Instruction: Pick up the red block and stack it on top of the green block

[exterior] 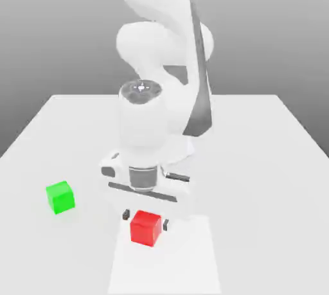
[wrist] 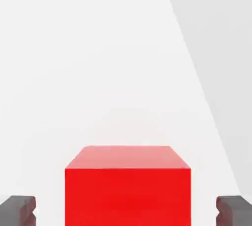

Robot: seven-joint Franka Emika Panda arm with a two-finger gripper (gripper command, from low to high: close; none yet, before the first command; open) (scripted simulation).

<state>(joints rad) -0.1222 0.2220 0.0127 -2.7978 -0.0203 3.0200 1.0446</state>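
The pincer [wrist: 126, 212] is spread, with the red block [wrist: 128, 197] between its two tips and a gap on either side, so neither tip touches it. In the exterior view the tips flank the block, one to its left and one to its right, and the arm [exterior: 144, 123] reaches down to it. The green block [exterior: 60, 197] lies well apart from the pincer, off toward the exterior view's left, resting alone on the pale surface [exterior: 257, 178].
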